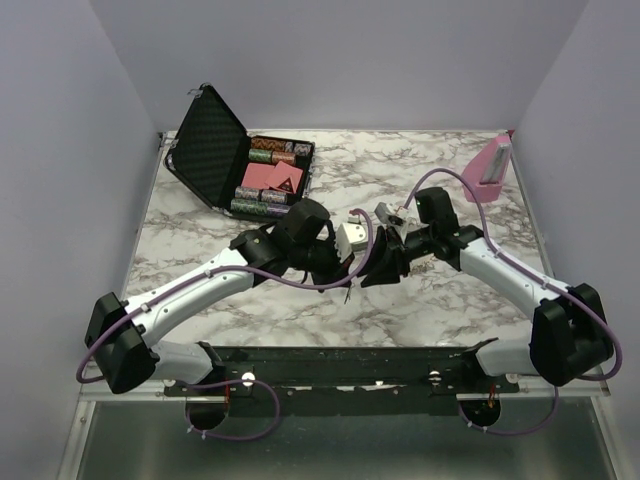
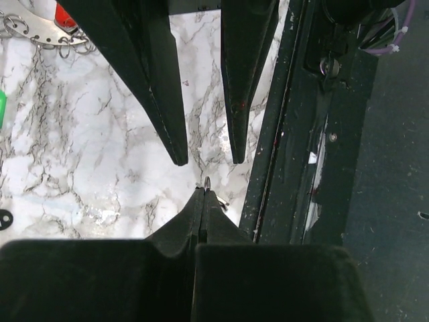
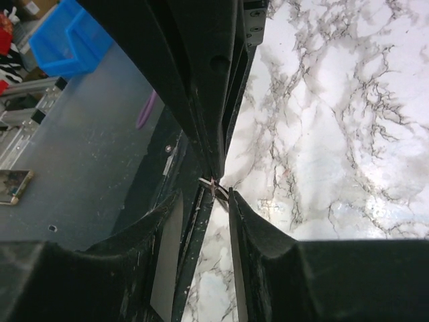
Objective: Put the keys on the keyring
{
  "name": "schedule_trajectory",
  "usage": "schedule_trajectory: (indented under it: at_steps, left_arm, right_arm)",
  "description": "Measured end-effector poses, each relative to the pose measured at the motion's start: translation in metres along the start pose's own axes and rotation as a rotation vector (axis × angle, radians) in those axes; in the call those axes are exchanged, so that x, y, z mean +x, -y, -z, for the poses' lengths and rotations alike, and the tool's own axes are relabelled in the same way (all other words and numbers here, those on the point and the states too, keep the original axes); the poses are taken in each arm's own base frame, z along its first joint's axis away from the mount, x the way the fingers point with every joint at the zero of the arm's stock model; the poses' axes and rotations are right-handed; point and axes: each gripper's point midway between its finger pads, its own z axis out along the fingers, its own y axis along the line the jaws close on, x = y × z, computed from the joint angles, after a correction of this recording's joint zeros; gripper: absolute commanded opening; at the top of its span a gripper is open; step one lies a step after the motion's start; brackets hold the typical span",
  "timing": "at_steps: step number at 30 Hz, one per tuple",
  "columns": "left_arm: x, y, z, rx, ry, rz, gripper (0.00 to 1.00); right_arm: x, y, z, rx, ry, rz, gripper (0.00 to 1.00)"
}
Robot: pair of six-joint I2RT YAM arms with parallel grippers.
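My left gripper (image 2: 203, 192) is shut on a small silvery metal ring (image 2: 208, 182) that pokes out of its tips; whatever hangs from the ring is hidden. My right gripper (image 3: 204, 193) is open, its tips on either side of that ring (image 3: 213, 184) and just short of the left gripper's tips (image 3: 216, 173). Both grippers are above the table's near middle, left (image 1: 350, 268) and right (image 1: 375, 272). The keyring (image 2: 40, 33), a chain with a red-headed key (image 2: 64, 15), lies on the marble in the left wrist view. A green key (image 2: 2, 111) shows at that view's left edge.
An open black case of poker chips (image 1: 240, 160) stands at the back left. A pink stand (image 1: 493, 165) is at the back right. The black mounting rail (image 2: 295, 134) runs along the near table edge just beside the grippers. A small black piece (image 2: 4, 220) lies on the marble.
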Motion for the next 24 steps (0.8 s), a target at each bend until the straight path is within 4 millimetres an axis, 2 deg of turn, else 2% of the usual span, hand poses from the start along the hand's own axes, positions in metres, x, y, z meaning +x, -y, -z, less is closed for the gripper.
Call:
schedule_trajectory:
  at_steps: [18, 24]
  left_arm:
    - [-0.007, 0.000, -0.001, 0.001, 0.007, 0.013, 0.00]
    - [-0.007, 0.000, -0.001, 0.001, 0.007, 0.018, 0.00]
  right_arm:
    - [0.004, -0.001, -0.008, -0.018, -0.010, -0.017, 0.30]
    - [0.005, -0.001, -0.010, -0.013, -0.018, -0.011, 0.23]
